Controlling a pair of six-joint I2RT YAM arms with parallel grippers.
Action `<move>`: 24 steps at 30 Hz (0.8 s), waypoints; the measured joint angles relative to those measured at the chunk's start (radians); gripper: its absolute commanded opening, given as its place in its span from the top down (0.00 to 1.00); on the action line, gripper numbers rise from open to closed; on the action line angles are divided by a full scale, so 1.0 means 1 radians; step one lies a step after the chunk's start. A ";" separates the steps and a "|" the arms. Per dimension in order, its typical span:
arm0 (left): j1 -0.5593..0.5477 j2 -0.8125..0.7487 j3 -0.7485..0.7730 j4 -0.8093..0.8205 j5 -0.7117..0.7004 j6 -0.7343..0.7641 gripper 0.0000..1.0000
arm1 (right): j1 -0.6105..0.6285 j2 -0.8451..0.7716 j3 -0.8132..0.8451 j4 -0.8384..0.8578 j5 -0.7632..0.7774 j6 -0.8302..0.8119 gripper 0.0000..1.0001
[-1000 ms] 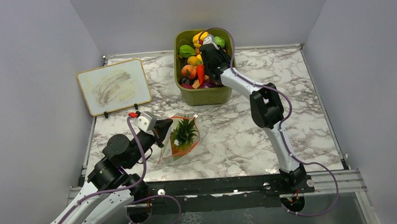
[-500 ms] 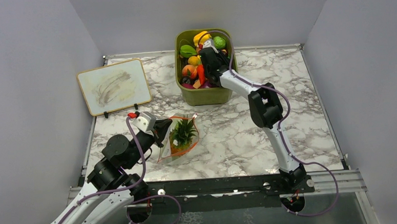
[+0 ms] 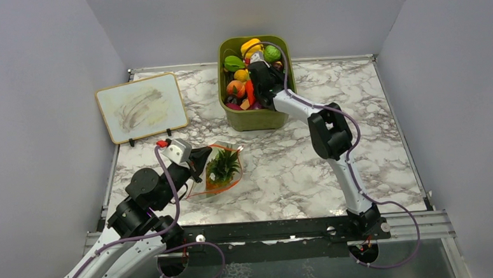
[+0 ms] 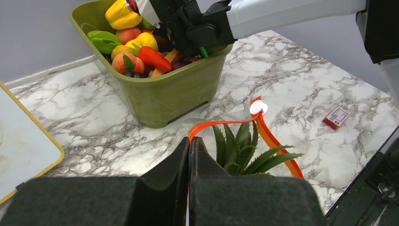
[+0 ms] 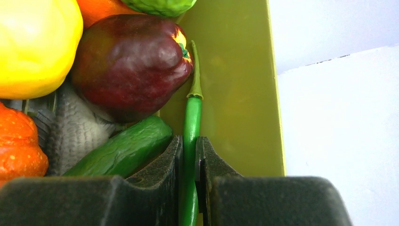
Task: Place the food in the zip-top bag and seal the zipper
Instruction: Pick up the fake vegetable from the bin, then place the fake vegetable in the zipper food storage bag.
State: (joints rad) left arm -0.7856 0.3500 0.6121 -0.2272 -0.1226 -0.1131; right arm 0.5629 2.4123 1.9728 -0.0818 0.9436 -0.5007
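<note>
A: At top centre, inside the bin (image 3: 255,118), right gripper (image 5: 189,157) is pinching a green chili (image 5: 192,117), its length running up-frame between the fingers.
B: Bag (image 3: 233,178) is sitting down-left of it; left gripper (image 4: 189,155) is pinching its zipper (image 4: 221,123).

Desk (image 3: 284,169): white marble, grey veining; at its far edge an olive-green bin (image 3: 255,118) holding a yellow pepper (image 5: 33,42), a maroon pepper (image 5: 127,61), a bumpy orange fruit (image 5: 19,146), a dark green cucumber (image 5: 122,150) and a bright green chilli (image 5: 191,122). Near the left edge, a whiteboard (image 3: 141,106), tan frame, grey-brown smears; toward the near left corner, the clear zip-top bag (image 3: 233,178) with orange-red zipper (image 4: 226,123), showing spiky green leaves (image 4: 240,150) over orange. Left gripper (image 4: 189,146) and right gripper (image 5: 189,146): black pads; arms (image 3: 348,178) white and black, cables (image 3: 171,206) purple.
</note>
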 measured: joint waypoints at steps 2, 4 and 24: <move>0.000 0.004 0.000 -0.002 -0.002 0.000 1.00 | 0.002 -0.018 -0.019 -0.002 -0.014 -0.001 0.97; 0.000 0.018 0.003 -0.008 -0.003 -0.001 1.00 | 0.007 -0.038 -0.028 -0.014 -0.029 0.002 0.98; 0.000 0.265 0.203 -0.129 -0.024 -0.169 1.00 | 0.019 -0.463 -0.245 -0.110 -0.470 0.307 0.98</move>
State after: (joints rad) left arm -0.7856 0.6147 0.8150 -0.3561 -0.1467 -0.2825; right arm 0.5819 1.9491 1.7283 -0.1921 0.4736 -0.1936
